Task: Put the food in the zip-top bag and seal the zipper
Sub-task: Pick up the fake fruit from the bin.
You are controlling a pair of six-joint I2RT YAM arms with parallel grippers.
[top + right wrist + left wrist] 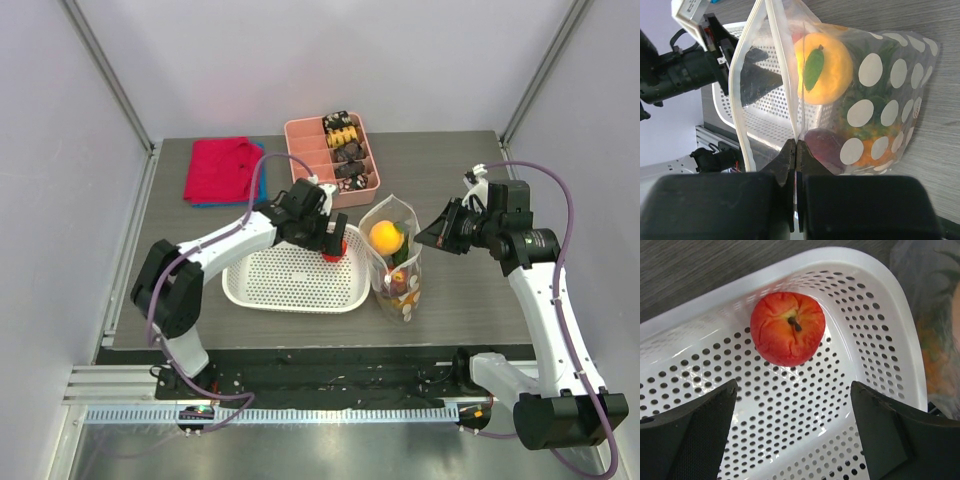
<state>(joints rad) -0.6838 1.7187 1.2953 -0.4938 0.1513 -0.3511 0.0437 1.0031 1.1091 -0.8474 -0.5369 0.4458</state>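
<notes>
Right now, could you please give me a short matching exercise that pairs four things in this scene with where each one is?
Things:
1. small bright red apple
2. orange peach
3. right claw
4. red cloth

Places or states:
A. far left part of the table
B. inside the zip-top bag
C. in a corner of the white basket
D. pinched shut on the bag's mouth edge

Pairs: 1-C, 2-B, 3-D, 4-A

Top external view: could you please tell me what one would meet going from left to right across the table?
red cloth → white basket → zip-top bag → right gripper. The pink tray is left out, since it overlaps the basket's span.
</notes>
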